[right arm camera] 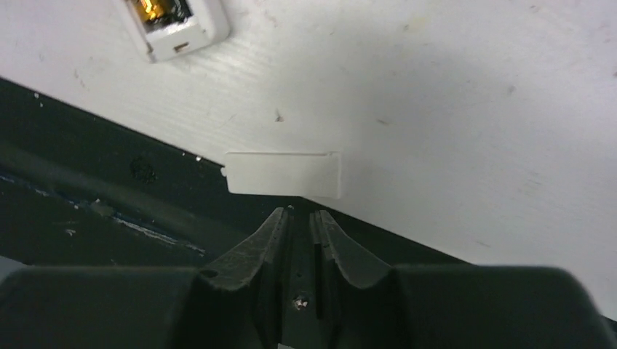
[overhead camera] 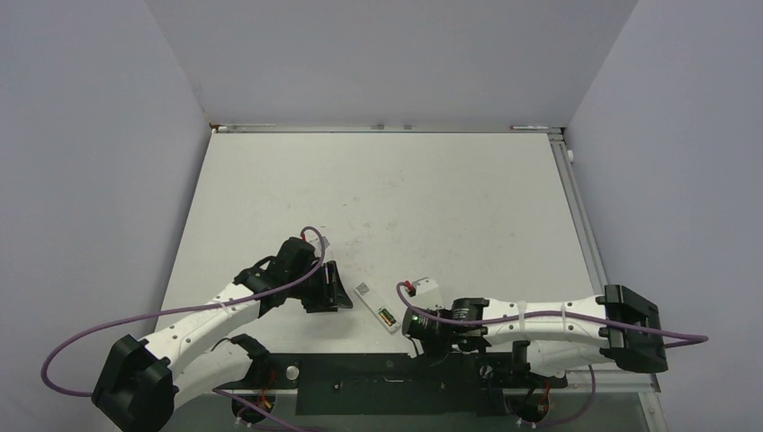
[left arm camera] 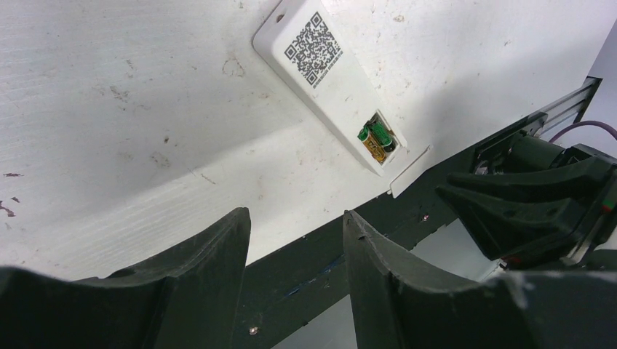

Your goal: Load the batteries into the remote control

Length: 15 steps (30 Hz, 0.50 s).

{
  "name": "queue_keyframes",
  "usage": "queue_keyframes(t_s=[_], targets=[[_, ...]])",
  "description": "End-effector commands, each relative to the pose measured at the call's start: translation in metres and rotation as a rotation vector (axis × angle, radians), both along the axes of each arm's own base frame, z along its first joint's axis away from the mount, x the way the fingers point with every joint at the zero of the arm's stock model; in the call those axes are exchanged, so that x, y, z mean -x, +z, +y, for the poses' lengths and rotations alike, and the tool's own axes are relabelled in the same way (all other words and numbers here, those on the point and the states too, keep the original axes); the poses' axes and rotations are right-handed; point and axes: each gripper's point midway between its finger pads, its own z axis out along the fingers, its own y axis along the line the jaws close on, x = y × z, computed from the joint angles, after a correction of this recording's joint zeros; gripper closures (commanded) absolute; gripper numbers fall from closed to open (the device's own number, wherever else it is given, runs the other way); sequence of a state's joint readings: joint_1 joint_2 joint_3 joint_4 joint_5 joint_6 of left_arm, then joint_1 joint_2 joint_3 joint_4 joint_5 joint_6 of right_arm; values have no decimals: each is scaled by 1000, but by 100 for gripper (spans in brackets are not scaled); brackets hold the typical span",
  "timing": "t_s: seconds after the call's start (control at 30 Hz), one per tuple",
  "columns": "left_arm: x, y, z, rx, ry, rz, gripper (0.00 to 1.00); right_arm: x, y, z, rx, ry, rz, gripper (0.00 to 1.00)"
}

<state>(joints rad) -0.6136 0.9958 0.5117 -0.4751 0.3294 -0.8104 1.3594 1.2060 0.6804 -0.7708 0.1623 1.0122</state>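
Observation:
The remote control (overhead camera: 374, 305) is a white bar lying recess-up near the table's front edge, between my two grippers. In the left wrist view it (left arm camera: 320, 69) shows a QR code and an open recess holding a gold-orange battery (left arm camera: 373, 142), with a dark shape beside it. Its end also shows in the right wrist view (right arm camera: 178, 25). A loose white cover plate (right arm camera: 284, 174) lies at the table edge. My left gripper (overhead camera: 335, 288) is open and empty left of the remote, as the left wrist view (left arm camera: 296, 218) shows. My right gripper (right arm camera: 300, 212) is shut and empty, just short of the cover.
A black rail (left arm camera: 364, 240) runs along the table's near edge under both grippers. The right gripper's black body (left arm camera: 531, 203) shows at the right of the left wrist view. The white table (overhead camera: 387, 198) stretches back to the grey walls.

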Motion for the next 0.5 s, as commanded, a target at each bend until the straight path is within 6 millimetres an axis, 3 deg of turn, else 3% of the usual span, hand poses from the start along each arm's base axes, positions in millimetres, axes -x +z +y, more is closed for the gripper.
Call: queue_keyframes(t_s=[0.0, 0.1, 0.47], targets=[[-9, 17, -8, 45, 6, -39, 53, 19, 2, 20, -37, 72, 37, 86], [-9, 17, -8, 46, 5, -40, 53, 26, -3, 23, -33, 87, 53, 91], [-5, 15, -5, 33, 2, -34, 53, 25, -24, 28, 17, 67, 54, 91]])
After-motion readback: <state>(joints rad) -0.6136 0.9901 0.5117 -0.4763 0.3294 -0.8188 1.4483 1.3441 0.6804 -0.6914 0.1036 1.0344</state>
